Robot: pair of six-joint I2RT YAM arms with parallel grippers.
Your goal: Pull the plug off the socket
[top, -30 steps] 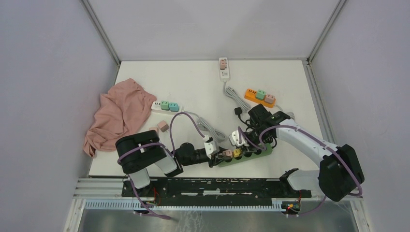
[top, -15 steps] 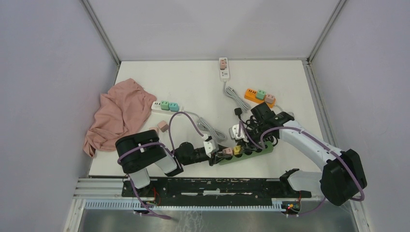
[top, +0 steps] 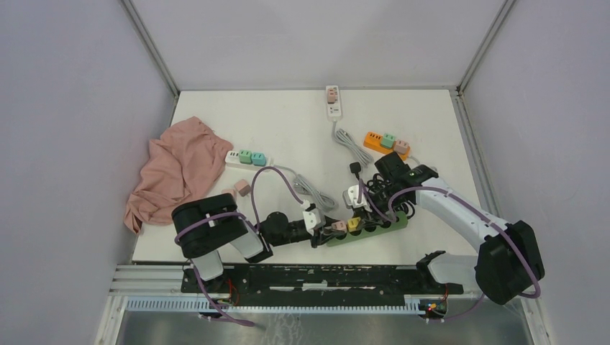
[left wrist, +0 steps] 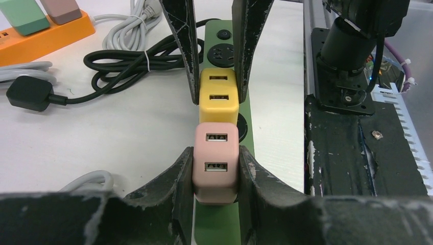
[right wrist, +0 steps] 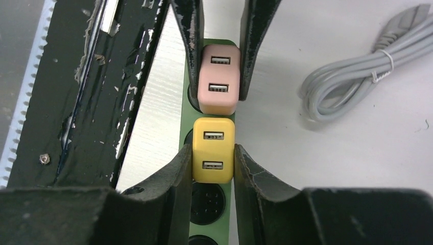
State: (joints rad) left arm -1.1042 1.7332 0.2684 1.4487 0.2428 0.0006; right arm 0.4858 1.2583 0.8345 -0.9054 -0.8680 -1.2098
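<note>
We see the green power strip lying near the front edge of the table, between the two arms. Two cube-shaped USB plugs sit on it in a row: a pink plug toward the strip's left end and a yellow plug just beside it, the two almost touching. We cannot tell whether either one has lifted out of its socket at all.

The left claw is closed on the pink plug, with one finger pressed against each side of it. The right claw reaches in from the opposite direction and is clamped on the yellow plug in the same way. In each wrist view we see the other claw's fingers at the top, so the two claws face each other along the strip.

Beyond the strip lies a coiled black cable with its black mains plug, and a coiled grey cable lies near the strip's left end. Farther back we see an orange strip, a near white strip carrying two green plugs, and a far white strip. A crumpled pink cloth lies at the table's left edge.
</note>
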